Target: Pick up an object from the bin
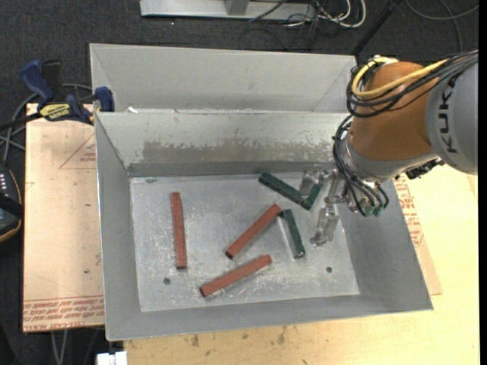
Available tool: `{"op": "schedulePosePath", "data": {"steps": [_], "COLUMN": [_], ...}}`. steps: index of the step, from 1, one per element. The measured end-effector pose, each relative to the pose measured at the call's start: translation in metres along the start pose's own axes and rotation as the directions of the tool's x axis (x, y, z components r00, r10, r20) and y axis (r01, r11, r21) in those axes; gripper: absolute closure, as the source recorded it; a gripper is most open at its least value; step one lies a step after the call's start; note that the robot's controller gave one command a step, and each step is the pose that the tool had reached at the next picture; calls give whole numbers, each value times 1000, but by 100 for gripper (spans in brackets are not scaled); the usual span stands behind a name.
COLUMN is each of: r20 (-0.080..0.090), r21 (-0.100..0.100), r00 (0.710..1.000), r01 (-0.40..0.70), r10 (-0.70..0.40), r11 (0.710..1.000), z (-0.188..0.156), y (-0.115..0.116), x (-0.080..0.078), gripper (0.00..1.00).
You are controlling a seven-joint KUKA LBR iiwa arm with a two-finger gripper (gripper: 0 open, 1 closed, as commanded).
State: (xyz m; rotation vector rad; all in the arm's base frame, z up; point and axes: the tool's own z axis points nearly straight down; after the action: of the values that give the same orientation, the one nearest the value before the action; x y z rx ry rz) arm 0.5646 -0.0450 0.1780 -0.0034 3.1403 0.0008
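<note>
My gripper point(319, 208) hangs low over the right part of the bin floor, open, with nothing between its fingers. One fingertip point(310, 186) is beside the right end of a dark green bar point(283, 188) that lies tilted near the back wall. The other fingertip point(326, 229) stands just right of a second dark green bar point(292, 234), which lies nearly upright in the view. A red-brown bar point(253, 231) lies diagonally just left of that second green bar.
Two more red-brown bars lie on the floor: one point(236, 275) slanted near the front, one point(178, 230) lengthwise at the left. The bin's sloping right wall is close beside the gripper. The arm's orange cover sits above it.
</note>
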Motion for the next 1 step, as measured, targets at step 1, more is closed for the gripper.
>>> {"op": "schedulePosePath", "data": {"steps": [1], "r20": [-2], "r21": [-2], "r00": [977], "r01": [213], "r10": [-213], "r11": [977], "z": [97], "y": [3], "x": [-49], "gripper": [0]}}
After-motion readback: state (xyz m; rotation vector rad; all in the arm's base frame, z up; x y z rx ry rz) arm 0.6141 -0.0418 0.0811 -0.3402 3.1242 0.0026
